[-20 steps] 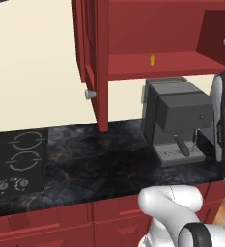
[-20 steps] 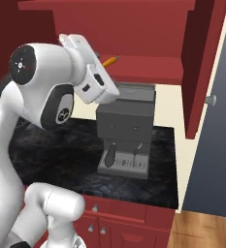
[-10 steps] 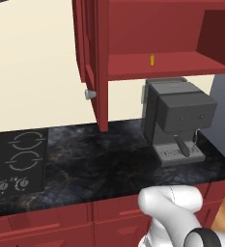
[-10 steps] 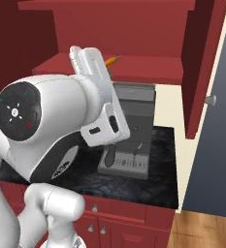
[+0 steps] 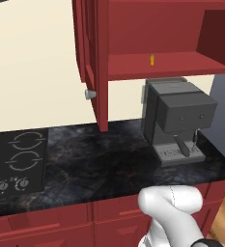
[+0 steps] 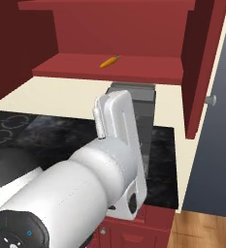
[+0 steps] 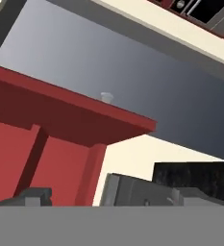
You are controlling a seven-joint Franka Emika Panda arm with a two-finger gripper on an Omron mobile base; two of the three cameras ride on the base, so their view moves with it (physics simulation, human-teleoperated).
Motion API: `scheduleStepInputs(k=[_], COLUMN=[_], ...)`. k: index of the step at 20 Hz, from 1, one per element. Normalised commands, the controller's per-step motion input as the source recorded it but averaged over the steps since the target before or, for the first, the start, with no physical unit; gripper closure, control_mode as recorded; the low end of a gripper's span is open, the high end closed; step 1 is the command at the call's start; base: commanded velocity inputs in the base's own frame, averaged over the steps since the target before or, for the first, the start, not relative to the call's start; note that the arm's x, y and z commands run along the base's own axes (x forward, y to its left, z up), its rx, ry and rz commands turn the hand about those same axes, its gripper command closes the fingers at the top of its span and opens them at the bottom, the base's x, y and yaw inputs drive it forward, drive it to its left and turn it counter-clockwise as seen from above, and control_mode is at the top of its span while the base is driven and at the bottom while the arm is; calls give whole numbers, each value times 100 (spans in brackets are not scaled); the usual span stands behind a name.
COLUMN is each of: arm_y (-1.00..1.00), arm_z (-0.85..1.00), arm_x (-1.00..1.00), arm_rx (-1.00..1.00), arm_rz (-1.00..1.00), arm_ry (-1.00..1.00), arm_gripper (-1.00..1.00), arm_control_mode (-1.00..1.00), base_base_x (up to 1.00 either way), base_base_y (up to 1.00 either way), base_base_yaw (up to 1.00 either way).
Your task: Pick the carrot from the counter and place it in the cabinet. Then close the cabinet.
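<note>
At the far left of the left base view, the stovetop point(image 5: 15, 161) with its white ring marks is being shown set into the black counter point(image 5: 99, 164). Further right, the open left door point(image 5: 95, 58) of the cabinet point(image 5: 157, 29) is being seen edge-on, with a round grey knob point(image 5: 90, 94) at its lower edge. The carrot point(image 5: 152, 60) is being displayed lying on the red inner shelf point(image 5: 181, 65), set back from its front edge, well above the counter. Just below the shelf, a dark grey coffee machine point(image 5: 176, 120) is being shown standing on the counter.

In the right base view, the carrot point(image 6: 109, 61) is being seen lying at a slant on the shelf, apart from the cabinet walls. The white arm point(image 6: 85, 184) is being pictured large in the foreground, in front of the coffee machine. To the right, the other open door point(image 6: 201, 68) with its knob point(image 6: 211, 100) is being shown.

In the hand view, the underside of a red door point(image 7: 60, 120) and a knob point(image 7: 106, 97) are being presented at a tilt. Whether the gripper's fingers are apart or together cannot be told.
</note>
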Motion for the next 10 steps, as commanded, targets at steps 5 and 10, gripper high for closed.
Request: scheduleStepInputs(k=[5, 10], arm_y=[-46, -60], arm_z=[-55, -45], arm_x=[42, 88], arm_rx=[9, 9], arm_rz=[-5, -2], arm_ry=[-4, -5], arm_gripper=[-100, -100], arm_control_mode=[-100, -100], base_base_x=[0, 0], base_base_y=[0, 0], base_base_yaw=[0, 0])
